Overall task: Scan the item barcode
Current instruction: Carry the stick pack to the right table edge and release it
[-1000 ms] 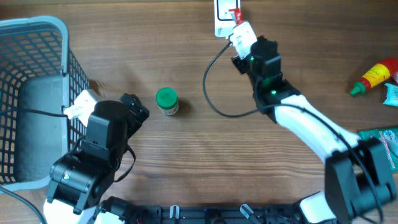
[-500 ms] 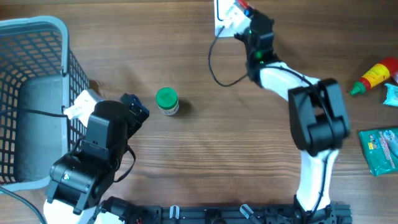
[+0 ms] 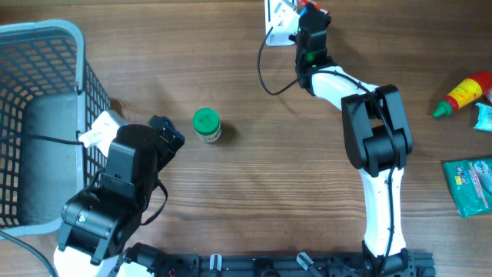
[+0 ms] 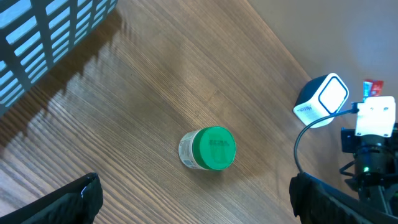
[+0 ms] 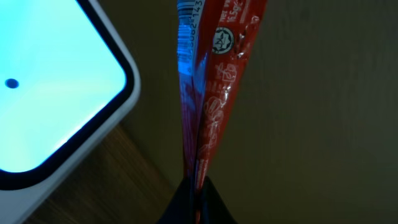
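My right tool (image 5: pixel 198 202) is clamped tight on the bottom edge of a red packet (image 5: pixel 216 81), which stands upright just beside the lit scanner (image 5: pixel 53 81) at the far edge of the table (image 3: pixel 254 200). A barcode (image 5: pixel 186 31) shows on the packet's upper edge, next to the scanner's window. My left tool (image 4: pixel 194 186) hangs wide and holds nothing, near a green-lidded jar (image 4: pixel 208 148) that sits on the table, apart from the basket (image 3: pixel 46 35).

Above my right claw (image 5: pixel 198 190), the packet (image 5: pixel 217 74) runs off the top edge; I can't read its barcode (image 5: pixel 185 31). The scanner (image 5: pixel 56 81), leftward, is cropped.
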`<control>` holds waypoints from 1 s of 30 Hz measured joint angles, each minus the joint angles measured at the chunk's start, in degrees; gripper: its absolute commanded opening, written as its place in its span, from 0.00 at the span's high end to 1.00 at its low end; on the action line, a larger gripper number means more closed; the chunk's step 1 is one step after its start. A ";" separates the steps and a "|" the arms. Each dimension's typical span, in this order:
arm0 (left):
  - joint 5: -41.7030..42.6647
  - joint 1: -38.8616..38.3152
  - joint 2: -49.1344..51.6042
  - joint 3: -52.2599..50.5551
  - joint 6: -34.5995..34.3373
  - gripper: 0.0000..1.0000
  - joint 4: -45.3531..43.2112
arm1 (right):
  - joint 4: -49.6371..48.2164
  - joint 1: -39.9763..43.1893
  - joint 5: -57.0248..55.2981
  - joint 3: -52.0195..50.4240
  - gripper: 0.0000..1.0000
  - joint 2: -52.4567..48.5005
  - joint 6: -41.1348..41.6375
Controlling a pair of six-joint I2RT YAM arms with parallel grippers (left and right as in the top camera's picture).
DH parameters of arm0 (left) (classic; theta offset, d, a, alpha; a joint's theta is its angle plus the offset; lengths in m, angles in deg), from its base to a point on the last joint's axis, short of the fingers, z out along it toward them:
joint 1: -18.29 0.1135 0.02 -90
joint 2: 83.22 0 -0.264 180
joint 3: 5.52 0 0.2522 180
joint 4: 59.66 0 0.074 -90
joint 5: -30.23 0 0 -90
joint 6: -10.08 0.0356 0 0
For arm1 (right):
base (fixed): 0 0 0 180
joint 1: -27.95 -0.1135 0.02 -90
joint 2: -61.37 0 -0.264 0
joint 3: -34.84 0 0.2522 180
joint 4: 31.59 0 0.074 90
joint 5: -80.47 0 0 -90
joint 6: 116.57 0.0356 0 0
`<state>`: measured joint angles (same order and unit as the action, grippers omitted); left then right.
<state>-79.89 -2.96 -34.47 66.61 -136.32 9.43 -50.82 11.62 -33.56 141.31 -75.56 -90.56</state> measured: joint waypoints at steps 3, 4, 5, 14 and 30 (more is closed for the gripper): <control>0.00 0.00 0.00 0.00 0.00 0.00 -0.02 | 7.69 1.07 -1.84 0.46 0.96 1.40 -0.13; 0.02 0.00 0.00 0.00 0.00 0.00 -0.04 | 10.56 2.08 -2.45 0.46 0.96 2.21 0.11; 0.02 0.00 -0.02 0.00 0.00 0.00 0.00 | 12.79 3.39 -3.28 0.44 0.96 3.08 1.05; 0.00 0.00 0.00 0.00 0.00 0.00 0.00 | 38.38 28.41 -18.49 1.53 0.96 12.35 22.12; 0.00 0.00 0.00 0.00 0.00 0.00 0.00 | 74.36 45.83 -0.42 0.22 0.12 13.57 79.60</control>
<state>-79.89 -2.96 -34.47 66.61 -136.32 9.43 23.54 57.45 -33.97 141.53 -61.98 -10.95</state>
